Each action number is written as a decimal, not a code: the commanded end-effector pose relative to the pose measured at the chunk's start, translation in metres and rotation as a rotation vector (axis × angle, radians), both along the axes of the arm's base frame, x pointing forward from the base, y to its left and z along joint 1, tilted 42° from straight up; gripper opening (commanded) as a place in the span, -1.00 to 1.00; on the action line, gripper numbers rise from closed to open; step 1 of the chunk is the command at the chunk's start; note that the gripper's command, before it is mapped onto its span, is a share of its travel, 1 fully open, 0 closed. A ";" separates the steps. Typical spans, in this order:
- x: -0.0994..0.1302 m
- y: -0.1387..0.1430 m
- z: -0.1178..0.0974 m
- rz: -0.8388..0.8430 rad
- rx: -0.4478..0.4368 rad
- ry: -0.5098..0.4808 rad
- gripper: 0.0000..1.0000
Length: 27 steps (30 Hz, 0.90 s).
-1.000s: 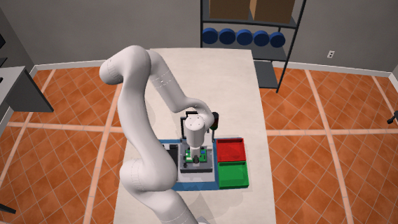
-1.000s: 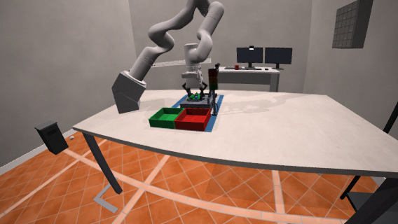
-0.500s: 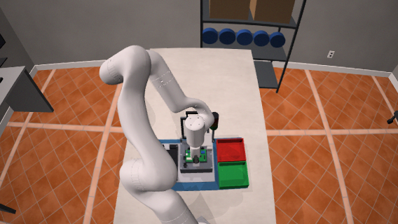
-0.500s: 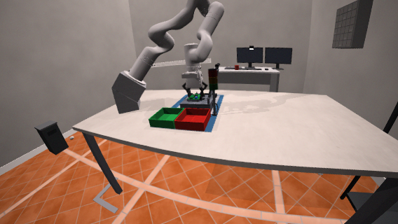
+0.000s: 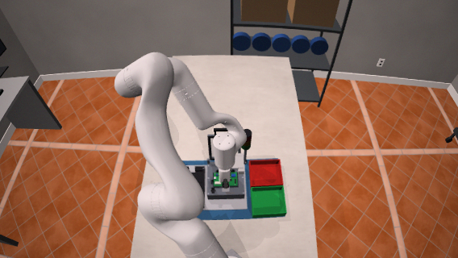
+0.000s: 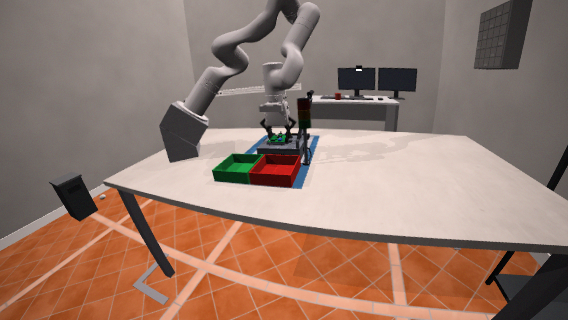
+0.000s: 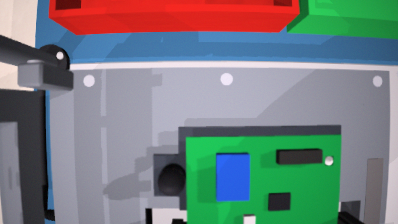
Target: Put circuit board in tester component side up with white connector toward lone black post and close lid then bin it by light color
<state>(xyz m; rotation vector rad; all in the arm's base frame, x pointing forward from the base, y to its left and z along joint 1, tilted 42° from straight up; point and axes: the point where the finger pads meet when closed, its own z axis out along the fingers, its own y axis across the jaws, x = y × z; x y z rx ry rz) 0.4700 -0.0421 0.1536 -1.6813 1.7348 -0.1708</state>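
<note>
The green circuit board lies flat, component side up, over the dark nest of the tester. White parts show at its left in the top view. A black round-topped post stands beside it in the wrist view. My gripper points down and is shut on the board, one fingertip at each of two opposite edges. The pins and holes under the gripper are hidden. The lid stands open. The signal light shows no bright lamp.
The red bin and green bin stand side by side, right of the tester in the top view. The black tray at its left is partly hidden by my arm. The light's pole stands near the lid.
</note>
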 end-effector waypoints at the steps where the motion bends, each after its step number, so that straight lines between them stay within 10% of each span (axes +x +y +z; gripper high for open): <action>1: 0.001 0.000 0.001 -0.001 0.000 -0.003 0.58; 16: 0.003 0.001 -0.002 -0.001 0.000 -0.003 0.58; 17: 0.003 0.001 -0.002 -0.001 0.000 -0.003 1.00; 27: 0.003 0.001 -0.002 -0.001 0.000 -0.003 1.00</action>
